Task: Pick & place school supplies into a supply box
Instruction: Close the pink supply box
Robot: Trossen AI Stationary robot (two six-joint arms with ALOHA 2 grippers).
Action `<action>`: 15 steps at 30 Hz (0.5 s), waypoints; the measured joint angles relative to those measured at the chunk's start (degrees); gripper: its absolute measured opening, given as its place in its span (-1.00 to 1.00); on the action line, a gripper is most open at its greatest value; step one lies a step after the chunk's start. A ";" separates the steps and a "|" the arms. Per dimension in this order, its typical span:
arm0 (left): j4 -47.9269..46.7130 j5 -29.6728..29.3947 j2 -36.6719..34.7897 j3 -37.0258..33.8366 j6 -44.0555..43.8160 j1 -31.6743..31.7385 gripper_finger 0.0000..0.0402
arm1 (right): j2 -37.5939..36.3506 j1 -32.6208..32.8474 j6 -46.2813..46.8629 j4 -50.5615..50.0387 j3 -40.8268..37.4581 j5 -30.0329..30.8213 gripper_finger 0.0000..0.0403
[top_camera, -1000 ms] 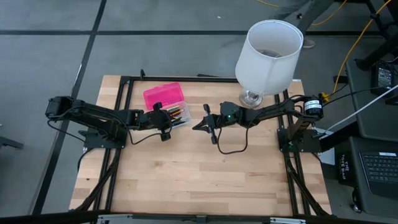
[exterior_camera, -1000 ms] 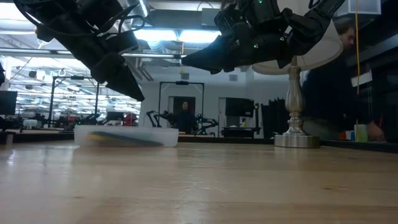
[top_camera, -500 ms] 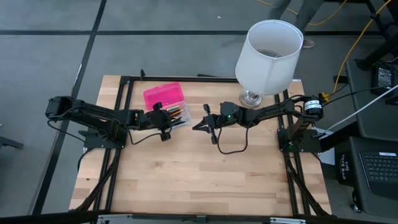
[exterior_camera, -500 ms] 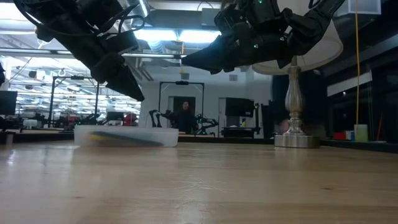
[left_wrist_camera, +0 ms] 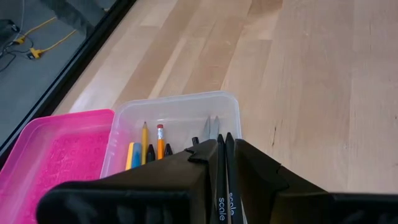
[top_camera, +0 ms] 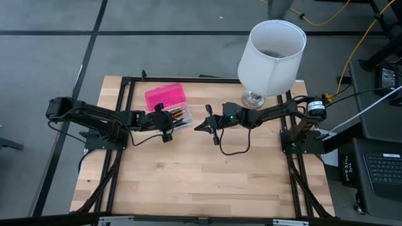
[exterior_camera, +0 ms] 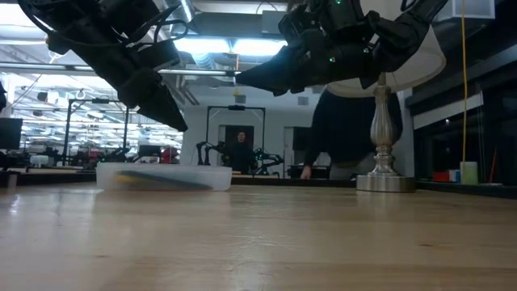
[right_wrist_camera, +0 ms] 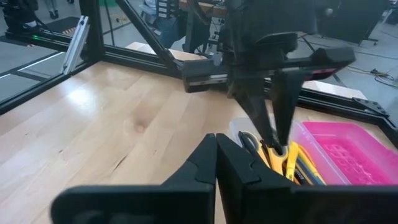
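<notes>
- Left gripper, slightly open and empty, hangs directly above the pencils in the clear box.
- Right gripper, clenched and empty, hovers beside that box over the counter.

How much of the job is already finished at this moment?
Nearly finished: pencils and scissors lie in the pencil case's clear base. Nothing is in hand: the left end effector above the case is slightly open and the right end effector beside it is shut, both empty. The pink lid remains open.
</notes>
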 joint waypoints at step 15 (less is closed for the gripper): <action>-1.80 4.35 -4.32 0.02 6.75 8.54 -0.77 | 0.00 -6.28 1.16 -0.77 0.00 0.01 -0.96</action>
